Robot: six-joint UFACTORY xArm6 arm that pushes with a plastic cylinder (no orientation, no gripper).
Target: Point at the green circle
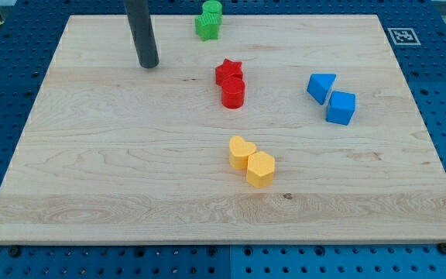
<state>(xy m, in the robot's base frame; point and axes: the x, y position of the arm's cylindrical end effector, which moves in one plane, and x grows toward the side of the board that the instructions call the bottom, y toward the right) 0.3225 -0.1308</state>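
near view's top | green circle right of my tip, apart | no jaws, bare rod

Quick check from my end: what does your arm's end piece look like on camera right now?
Only a straight, smooth, dark grey cylindrical rod shows, entering from the view's top. My tip is blunt and plain. No cables, markings or joints are visible; the rest of the arm is out of frame.

Two green blocks, two red, two blue, two yellow.
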